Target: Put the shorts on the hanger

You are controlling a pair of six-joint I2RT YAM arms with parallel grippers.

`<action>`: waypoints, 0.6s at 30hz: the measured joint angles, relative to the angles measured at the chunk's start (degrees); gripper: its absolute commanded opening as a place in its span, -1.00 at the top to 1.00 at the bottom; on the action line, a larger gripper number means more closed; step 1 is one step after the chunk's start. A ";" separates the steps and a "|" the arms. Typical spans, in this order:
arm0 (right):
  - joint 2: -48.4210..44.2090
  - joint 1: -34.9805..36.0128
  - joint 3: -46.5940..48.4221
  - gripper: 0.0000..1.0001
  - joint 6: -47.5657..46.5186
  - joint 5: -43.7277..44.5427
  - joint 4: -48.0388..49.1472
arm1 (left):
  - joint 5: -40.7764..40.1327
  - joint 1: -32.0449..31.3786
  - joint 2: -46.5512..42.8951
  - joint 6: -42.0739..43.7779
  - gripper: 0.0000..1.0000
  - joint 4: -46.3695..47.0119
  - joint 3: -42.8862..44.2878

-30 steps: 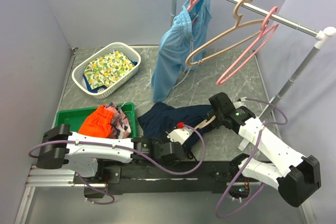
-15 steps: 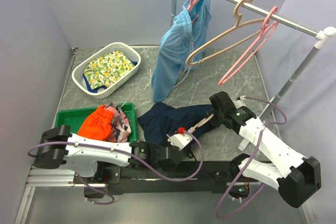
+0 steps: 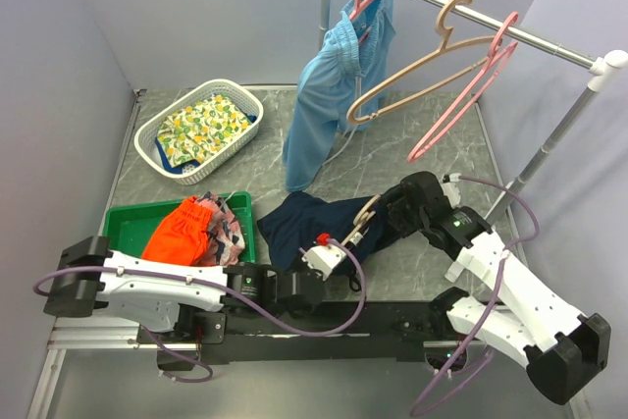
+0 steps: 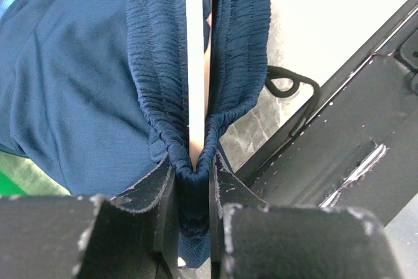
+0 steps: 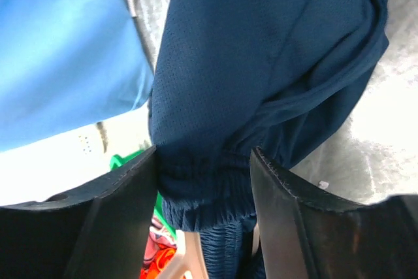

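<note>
A white basket (image 3: 157,130) sits toward the far-left corner, and a green tray (image 3: 123,215) holding an orange garment (image 3: 182,230) lies near-left.

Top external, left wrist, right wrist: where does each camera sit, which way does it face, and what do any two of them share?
Top external: above and behind the bases, looking down at the table; both arms show, left gripper and right gripper at the shorts.
Left wrist: on the left arm, looking along its fingers, which pinch the waistband around the hanger.
Right wrist: on the right arm, facing the waistband between its fingers, light blue shorts beyond.
Shared: all three show the shorts and the hanger.
</note>
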 measured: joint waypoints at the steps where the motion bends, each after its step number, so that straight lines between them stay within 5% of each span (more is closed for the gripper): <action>1: -0.33 0.00 0.00 -0.41 -0.22 -0.02 0.22 | -0.02 0.00 -0.46 -0.33 0.98 0.13 -0.33; 9: -2.75 0.00 -0.50 -0.97 -4.02 0.44 2.16 | 0.39 0.04 -3.61 -2.03 0.98 0.59 -2.38; 18: -6.71 -0.96 -1.62 -1.00 -9.77 2.25 3.72 | 1.33 0.04 -6.23 -3.65 0.98 0.37 -3.58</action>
